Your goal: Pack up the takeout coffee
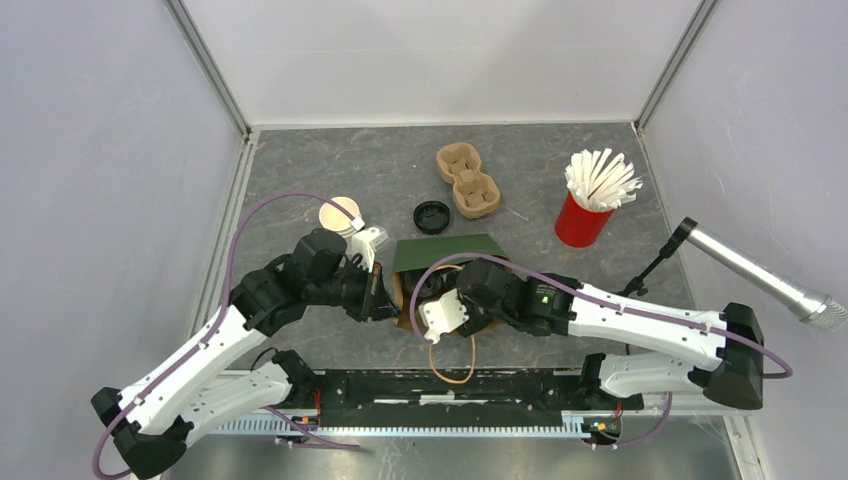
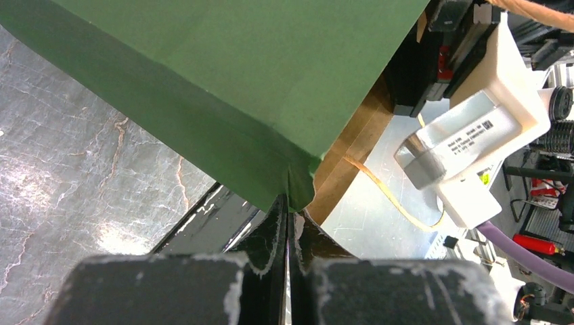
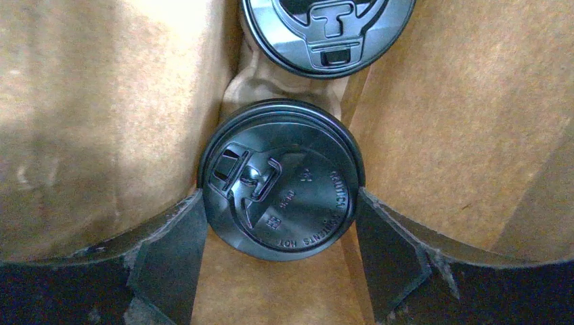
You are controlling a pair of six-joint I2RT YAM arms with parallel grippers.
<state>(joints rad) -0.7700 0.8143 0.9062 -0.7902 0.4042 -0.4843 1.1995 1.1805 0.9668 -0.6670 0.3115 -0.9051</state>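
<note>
While clamping the rim of the green bag (image 2: 271, 81) with the left end effector (image 2: 288, 211), hold its mouth wide. Find the takeout coffee (image 3: 281, 179) inside, upright, clasped at 9 and 3 o'clock by the right end effector (image 3: 279, 203). Treat as light, thin-walled, crushable: squeeze gently, high on the wall.

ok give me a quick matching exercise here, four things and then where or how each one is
Things: 1 left tool; 2 right tool; 3 loose black lid; 4 white straws
States: a standing in the red cup; b pinching the green bag by its edge; c lying on the table; d closed on the lidded cup inside the bag
Pairs: 1-b; 2-d; 3-c; 4-a
</note>
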